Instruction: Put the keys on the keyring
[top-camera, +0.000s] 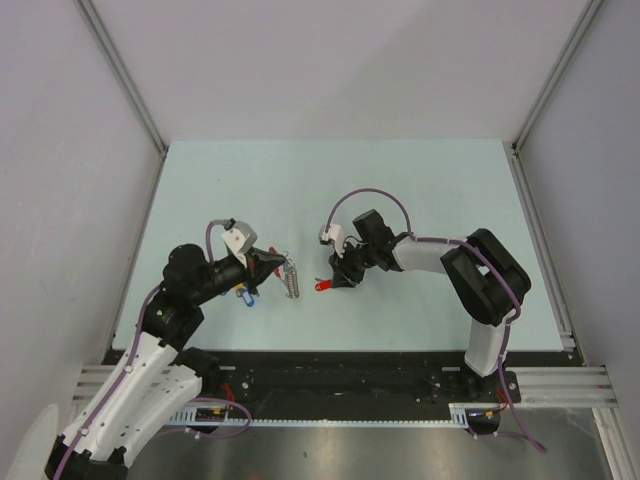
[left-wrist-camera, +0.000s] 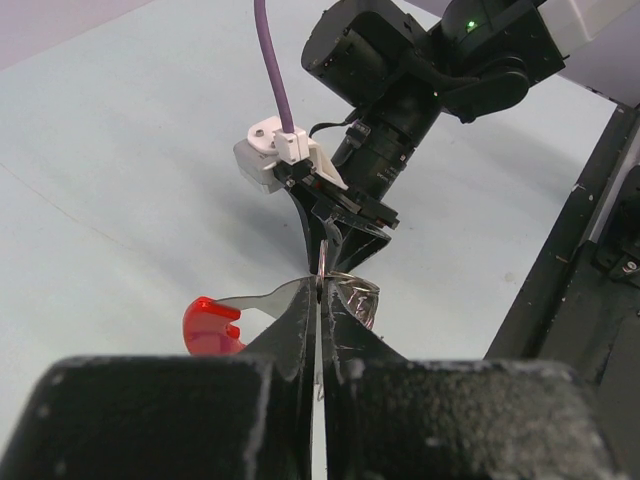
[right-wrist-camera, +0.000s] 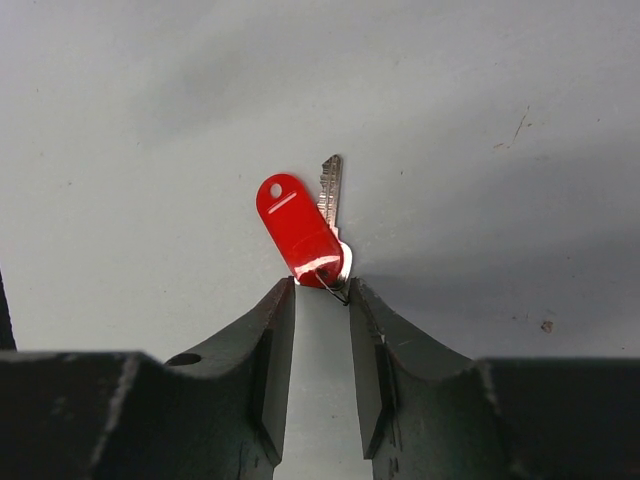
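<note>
My left gripper (top-camera: 277, 265) is shut on the keyring's thin wire (left-wrist-camera: 322, 283). The keyring's grey chain-like strip (top-camera: 291, 279) hangs from its tips and shows crinkled and silvery in the left wrist view (left-wrist-camera: 362, 302). My right gripper (top-camera: 338, 278) faces it from the right, its fingertips (right-wrist-camera: 283, 300) closing on the ring end of the red key (right-wrist-camera: 298, 232), whose silver blade lies behind the red head. The red key (top-camera: 323, 286) lies between the two grippers and is hidden behind my left jaws (left-wrist-camera: 210, 325). Blue and yellow keys (top-camera: 244, 295) sit under the left gripper.
The pale green table (top-camera: 400, 190) stretches behind both grippers. A black rail (top-camera: 330, 380) runs along its near edge. Grey walls (top-camera: 60, 150) with metal corner posts enclose the sides. The right wrist's white camera block (left-wrist-camera: 275, 155) hangs close in front of the left gripper.
</note>
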